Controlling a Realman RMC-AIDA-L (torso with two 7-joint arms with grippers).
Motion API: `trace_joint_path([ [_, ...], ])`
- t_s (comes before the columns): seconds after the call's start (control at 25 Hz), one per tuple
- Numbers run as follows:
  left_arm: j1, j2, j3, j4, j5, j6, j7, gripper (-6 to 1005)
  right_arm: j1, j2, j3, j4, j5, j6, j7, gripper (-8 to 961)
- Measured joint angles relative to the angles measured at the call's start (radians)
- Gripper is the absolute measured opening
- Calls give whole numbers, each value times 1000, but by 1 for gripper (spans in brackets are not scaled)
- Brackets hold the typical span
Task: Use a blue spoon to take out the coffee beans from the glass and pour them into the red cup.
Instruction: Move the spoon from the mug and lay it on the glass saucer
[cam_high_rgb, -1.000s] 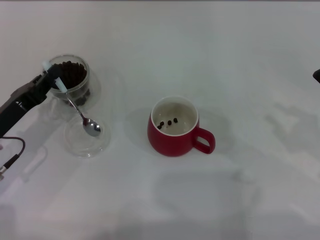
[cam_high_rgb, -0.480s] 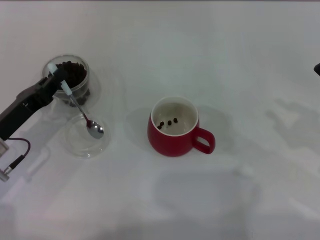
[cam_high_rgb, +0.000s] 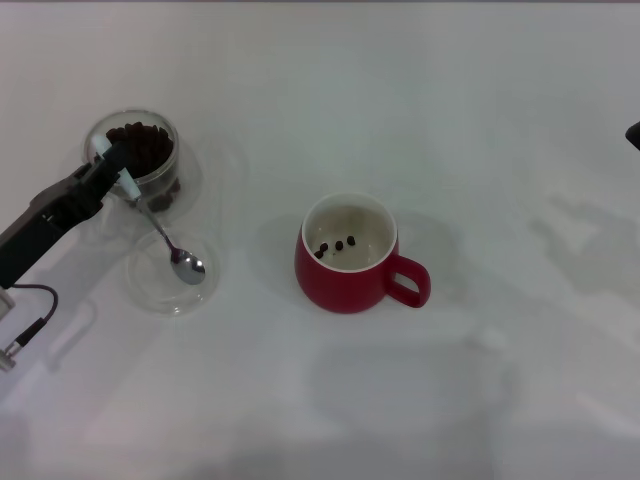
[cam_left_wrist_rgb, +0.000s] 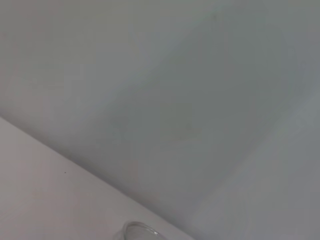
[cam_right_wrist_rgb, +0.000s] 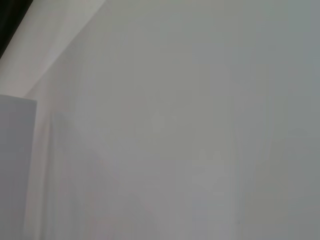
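Note:
My left gripper (cam_high_rgb: 116, 168) is shut on the pale handle of the blue spoon (cam_high_rgb: 160, 228), right beside the glass (cam_high_rgb: 141, 160). The glass holds a heap of coffee beans (cam_high_rgb: 142, 146). The spoon slants down from the gripper, and its silver bowl (cam_high_rgb: 187, 265) is over or in a shallow clear dish (cam_high_rgb: 150, 290) and looks empty. The red cup (cam_high_rgb: 345, 280) stands at the middle of the table with four beans (cam_high_rgb: 335, 246) on its white inside. Only a dark bit of my right arm (cam_high_rgb: 633, 134) shows at the far right edge.
The white table (cam_high_rgb: 450, 400) spreads around the cup. A black cable (cam_high_rgb: 30, 310) hangs by my left arm at the left edge. A clear rim (cam_left_wrist_rgb: 137, 231) shows in the left wrist view; I cannot tell which vessel it is.
My left gripper has shifted slightly toward the glass's near side, and the spoon's bowl has sunk a little lower over the clear dish. The red cup and its beans have not moved.

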Motion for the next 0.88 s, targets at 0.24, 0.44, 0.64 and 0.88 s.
trace_joint_path([
  [0.24,9,3,-4,-1,-2,38,6,121,2,0,-2,0,-3,6,3,439],
  [0.44,16,4,-8,-6,-3,56,8,121,3,0,-2,0,-6,12,8,440],
  [0.64,30,4,-8,-12,-6,57,8,121,4,1,-2,0,-7,15,11,440],
  [0.88,42,6,-9,-37,-24,77,9,120,8,3,-2,0,-8,25,11,441],
])
